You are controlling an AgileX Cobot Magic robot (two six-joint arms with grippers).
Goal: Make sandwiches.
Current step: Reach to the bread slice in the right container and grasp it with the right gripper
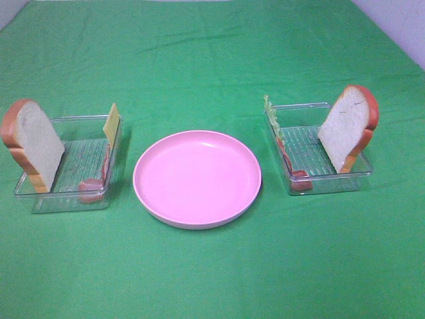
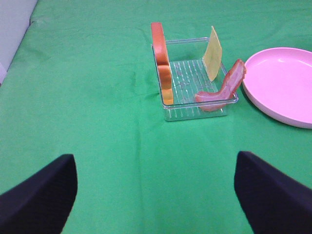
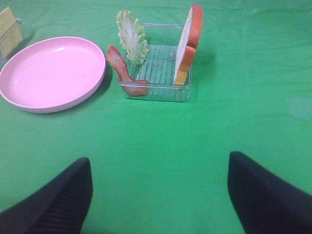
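No stack yet. Parts stand on edge in trays (image 1: 66,203), easier pinching I guess: left bread (image 1: 40,143), cheese (image 1: 111,123), left meat (image 1: 91,189); right bread (image 1: 345,129), lettuce (image 1: 269,109), right meat (image 1: 299,181). Plate (image 1: 196,176) between. Left fingers (image 2: 39,195), right fingers (image 3: 53,195) spread, empty.

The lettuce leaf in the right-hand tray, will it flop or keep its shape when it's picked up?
Probably stiff: the lettuce leaf stands upright on edge against the tray wall without drooping. Likely light, since it looks thin. It may tip if nudged, as it only leans there.
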